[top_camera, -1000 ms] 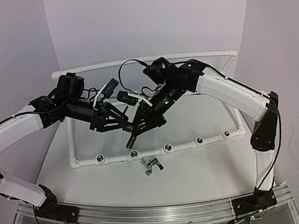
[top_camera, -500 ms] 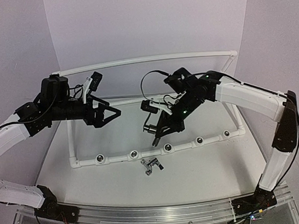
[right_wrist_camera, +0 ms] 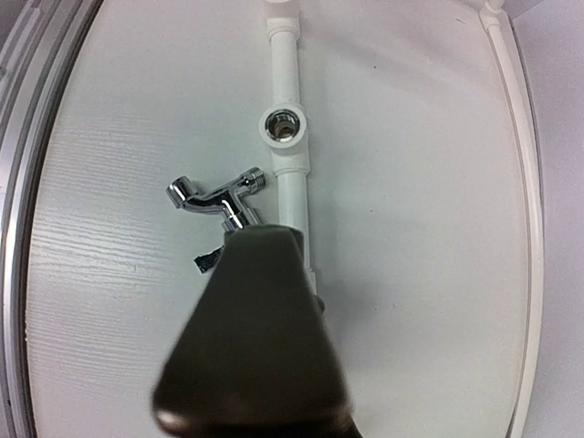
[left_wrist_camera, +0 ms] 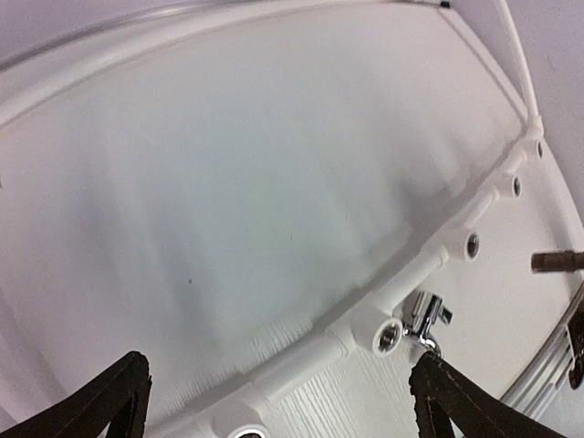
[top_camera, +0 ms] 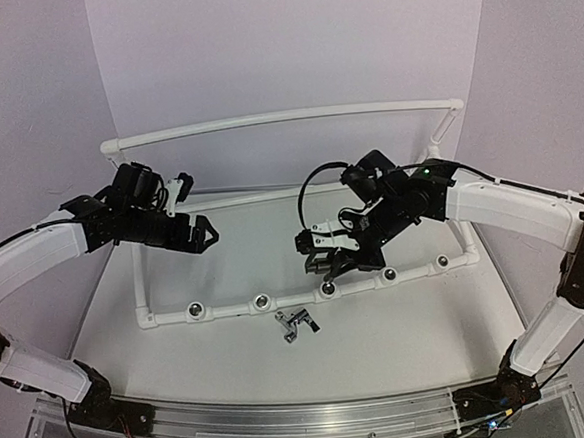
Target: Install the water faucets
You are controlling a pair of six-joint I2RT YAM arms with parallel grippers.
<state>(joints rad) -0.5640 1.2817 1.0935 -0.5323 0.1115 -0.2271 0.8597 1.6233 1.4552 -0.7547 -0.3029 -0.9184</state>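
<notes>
Left gripper [top_camera: 202,235] wide open, empty (far left); right gripper [top_camera: 320,266] closed, holding a metal faucet part, above pipe frame [top_camera: 224,309], faucet [top_camera: 297,322] lying nearer.

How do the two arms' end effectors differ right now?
The left end effector hangs on the left over the white pipe frame, fingers spread wide; the right end effector sits low over the frame's middle socket, its opening unclear. Both are black, and neither touches the faucet lying before the frame.

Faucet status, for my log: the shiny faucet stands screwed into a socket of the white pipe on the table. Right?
No: the faucet lies loose on the table beside the white pipe, in no socket, as the right wrist view shows.
</notes>
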